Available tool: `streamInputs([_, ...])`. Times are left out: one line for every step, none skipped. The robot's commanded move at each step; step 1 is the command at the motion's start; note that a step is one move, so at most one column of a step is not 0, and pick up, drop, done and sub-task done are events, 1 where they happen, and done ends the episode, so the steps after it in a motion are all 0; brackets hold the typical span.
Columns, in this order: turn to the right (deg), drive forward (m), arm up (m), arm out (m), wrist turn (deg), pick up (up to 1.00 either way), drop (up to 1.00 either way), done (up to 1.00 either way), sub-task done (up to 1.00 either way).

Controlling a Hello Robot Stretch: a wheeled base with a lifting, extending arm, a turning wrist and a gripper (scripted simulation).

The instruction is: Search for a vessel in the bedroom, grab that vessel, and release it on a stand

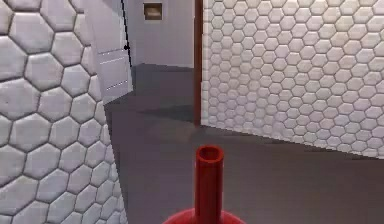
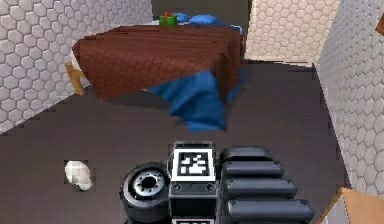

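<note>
Now in hand: the grab or the carrying of a vessel [image 1: 208,185], we judge; we cannot tell which
Vessel, place: bottom middle of the forward view; the lower edge cuts its base
Vessel, form: red, upright, narrow tube neck with a round mouth, flaring to a wide foot
Vessel, handling: we judge it stiff and hollow, likely ceramic or glass; light to middling, smooth enough to slip, breakable if knocked
Hold point: we cannot make it out in either view
Carrying: keep it upright; the wide foot should sit steady on a stand
Gripper [image 2: 148,190]: dark round body at the arm side view's bottom, just left of the white marker [image 2: 194,163]
Jaws: we cannot tell their state; the far end cannot be made out, so we cannot tell whether it holds anything
Room: bed [image 2: 140,60] with brown cover and a blue blanket [image 2: 200,100] hanging off it, well out from the arm [image 2: 255,190]; small white lump [image 2: 78,174] on the floor [image 2: 290,120] near the gripper
Risk: a sideways nudge tipping the vessel
</note>
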Motion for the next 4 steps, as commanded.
streamInputs([0.0,1.00,0.00,0.00,0.0,0.00,0.00,0.00,0.00])
streamInputs([0.0,0.05,0.00,0.00,0.0,0.00,0.00,0.00,0.00])
streamInputs([-15.0,0.00,0.00,0.00,0.0,0.00,0.00,0.00,0.00])
streamInputs([0.0,1.00,0.00,0.00,0.0,0.00,0.00,0.00,0.00])
